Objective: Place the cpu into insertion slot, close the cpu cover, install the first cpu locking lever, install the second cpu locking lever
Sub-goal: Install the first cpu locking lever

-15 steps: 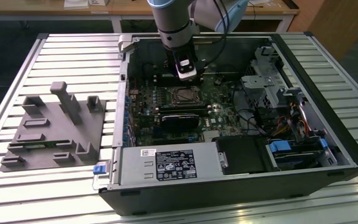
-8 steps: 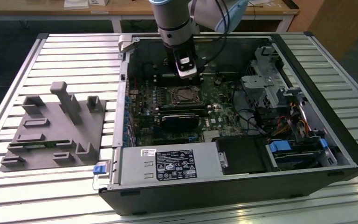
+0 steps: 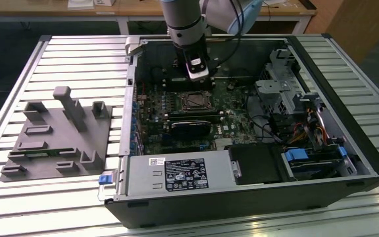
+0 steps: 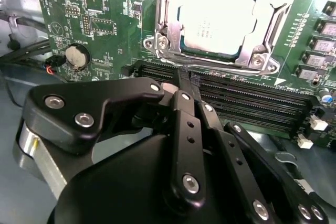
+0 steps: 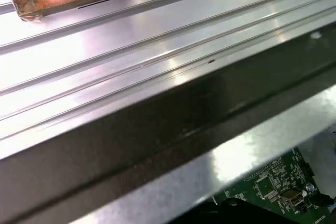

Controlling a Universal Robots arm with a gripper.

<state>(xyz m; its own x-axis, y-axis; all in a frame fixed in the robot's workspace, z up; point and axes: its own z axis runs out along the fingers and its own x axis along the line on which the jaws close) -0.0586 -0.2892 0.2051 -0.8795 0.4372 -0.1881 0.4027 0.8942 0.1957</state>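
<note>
Silver slats make up the big table point(image 3: 31, 64), and an open black computer case point(image 3: 347, 148) lies on it, taking up the half toward the exterior view's right. A grey block holder point(image 3: 51, 143) sits on the table near the edge at the exterior view's left. Inside the case lies the green board point(image 4: 94, 19). The arm reaches down over the board's far part. In the second wrist view, the black gripper point(image 4: 184, 85) has its fingers pinched together and holds nothing. It hangs just over the long black memory slots point(image 4: 252, 103). Just beside them, the cpu point(image 4: 220, 17) sits in the insertion slot point(image 4: 244, 53). The cpu cover point(image 4: 268, 3) lies around it.
</note>
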